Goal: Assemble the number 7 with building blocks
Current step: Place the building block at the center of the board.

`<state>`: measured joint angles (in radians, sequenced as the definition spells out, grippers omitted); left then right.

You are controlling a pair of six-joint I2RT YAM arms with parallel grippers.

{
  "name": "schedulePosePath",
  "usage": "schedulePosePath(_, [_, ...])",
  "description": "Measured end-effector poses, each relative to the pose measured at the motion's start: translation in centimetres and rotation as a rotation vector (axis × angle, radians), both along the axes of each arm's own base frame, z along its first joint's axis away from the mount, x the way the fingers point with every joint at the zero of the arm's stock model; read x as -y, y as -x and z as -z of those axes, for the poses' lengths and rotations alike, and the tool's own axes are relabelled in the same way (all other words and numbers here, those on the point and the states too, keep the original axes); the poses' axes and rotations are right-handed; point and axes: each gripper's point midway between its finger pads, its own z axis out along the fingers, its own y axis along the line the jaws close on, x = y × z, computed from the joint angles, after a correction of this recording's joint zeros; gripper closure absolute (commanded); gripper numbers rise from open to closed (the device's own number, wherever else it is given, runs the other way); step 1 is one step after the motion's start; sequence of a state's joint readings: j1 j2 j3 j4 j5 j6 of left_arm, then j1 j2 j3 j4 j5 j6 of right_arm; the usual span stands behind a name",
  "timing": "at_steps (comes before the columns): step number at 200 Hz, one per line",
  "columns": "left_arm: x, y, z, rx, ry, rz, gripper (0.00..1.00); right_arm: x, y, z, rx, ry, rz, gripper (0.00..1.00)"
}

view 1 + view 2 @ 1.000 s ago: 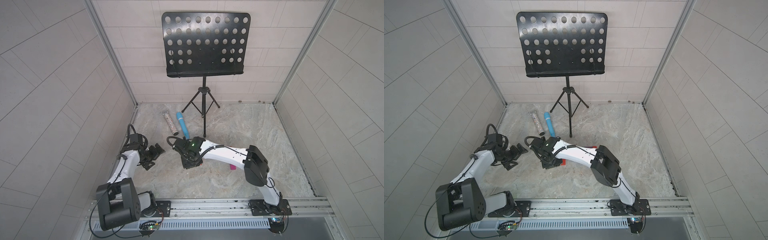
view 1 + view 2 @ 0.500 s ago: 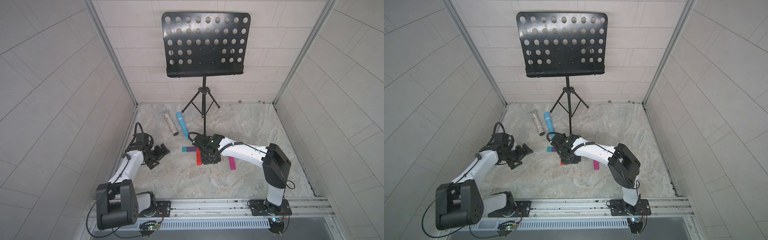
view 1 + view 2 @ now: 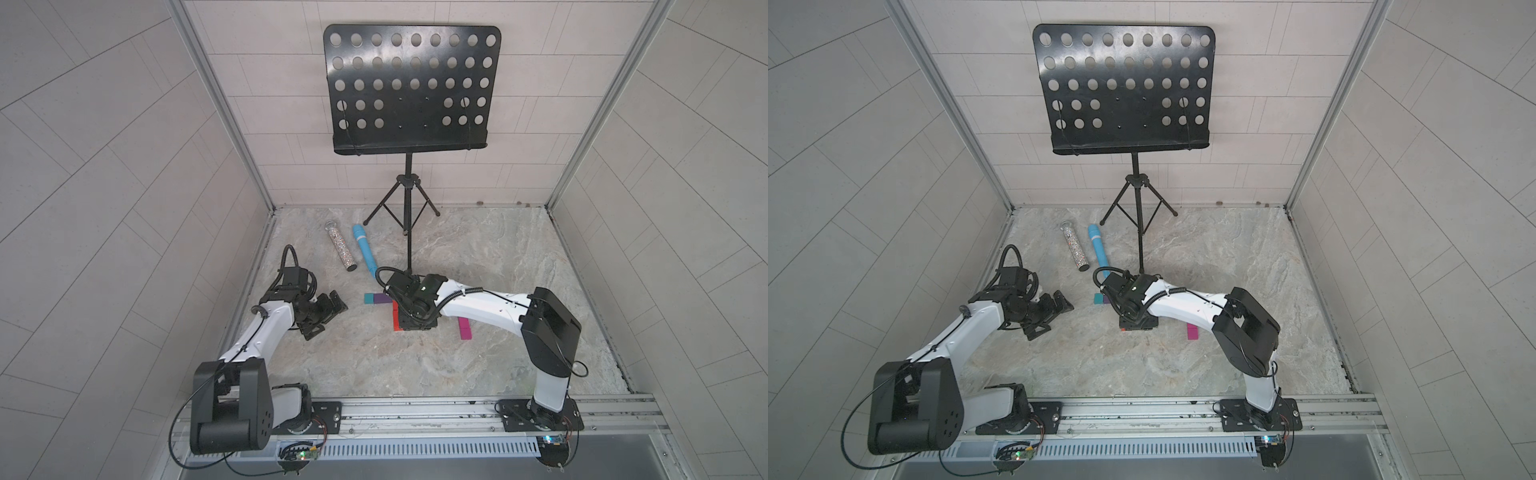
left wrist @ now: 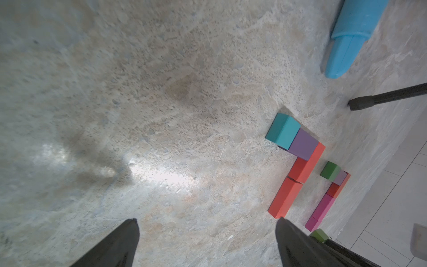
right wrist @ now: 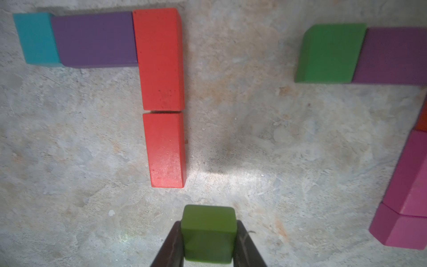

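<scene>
A marbled grey-beige stone tabletop (image 3: 415, 365) is forming the floor of a booth. Pale tiled walls (image 3: 124, 166) are closing it in on 3 sides. A metal rail (image 3: 415, 409) is running along the near edge and carrying both arm bases. A black music stand (image 3: 409, 91) is standing at the back on its tripod. A glittery tube (image 3: 341, 252) and a blue microphone (image 3: 365, 253) are lying side by side near it.

The building blocks are lying mid-tabletop in 2 groups. In 1 group, a teal square (image 5: 35, 38) is touching a purple rectangle (image 5: 94, 39). That rectangle is butting against an upper red rectangle (image 5: 159, 57), and a lower red rectangle (image 5: 166, 150) is sitting end to end below it across a hairline gap. Across a strip of bare stone, a green square (image 5: 330, 53) is touching a second purple block (image 5: 392, 55), with magenta blocks (image 5: 411, 175) running down beside them.

The right end effector (image 5: 208, 224) is gripping a small green block (image 5: 209, 240) just off the lower red rectangle's free end. The left end effector (image 4: 206, 231) is hanging with its jaws spread wide, holding nothing, over bare stone nearer the left wall. Broad bare stone is stretching toward the right wall and the rail.
</scene>
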<state>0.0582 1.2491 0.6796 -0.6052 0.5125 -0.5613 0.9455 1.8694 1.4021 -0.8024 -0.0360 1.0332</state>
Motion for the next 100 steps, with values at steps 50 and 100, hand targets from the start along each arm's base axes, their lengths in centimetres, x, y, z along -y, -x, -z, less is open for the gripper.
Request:
schedulePosePath(50, [0.0,-0.2,0.0,0.005,-0.001,0.0,0.0,-0.9,0.0,0.9,-0.007,0.006,-0.009,0.71])
schedulePosePath(100, [0.0,-0.2,0.2,-0.001,-0.001,0.0,0.0,-2.8,2.7,1.5,-0.026,0.01,-0.069,0.71])
